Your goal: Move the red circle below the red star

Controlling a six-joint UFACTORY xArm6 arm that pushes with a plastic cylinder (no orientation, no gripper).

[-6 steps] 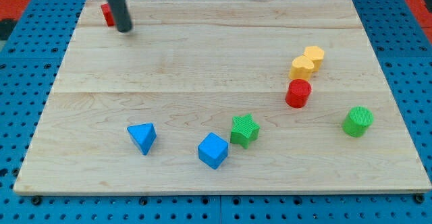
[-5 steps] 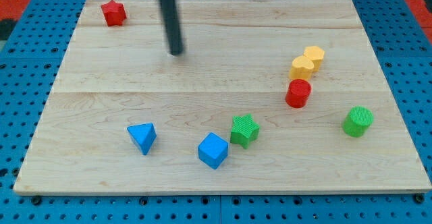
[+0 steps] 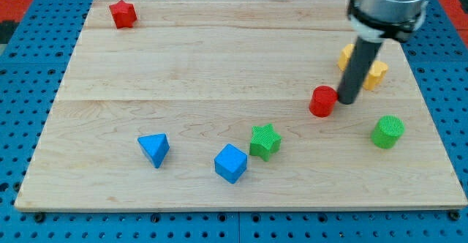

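red circle (image 3: 322,101): upright, right of centre | red star (image 3: 123,13): top-left corner, well apart

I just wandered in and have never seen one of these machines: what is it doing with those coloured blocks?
A robot arm ending in a dark rod is pushing blocks around a wooden board. My tip sits just to the view's right of the red circle, about touching it. The red star lies far off at the view's top left, so the circle is not yet below it.

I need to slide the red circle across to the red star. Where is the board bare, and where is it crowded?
Bare: the wide middle between the red star, blue triangle and red circle. Crowded: the view's right, where my tip sits beside the circle, near the yellow blocks and green cylinder.
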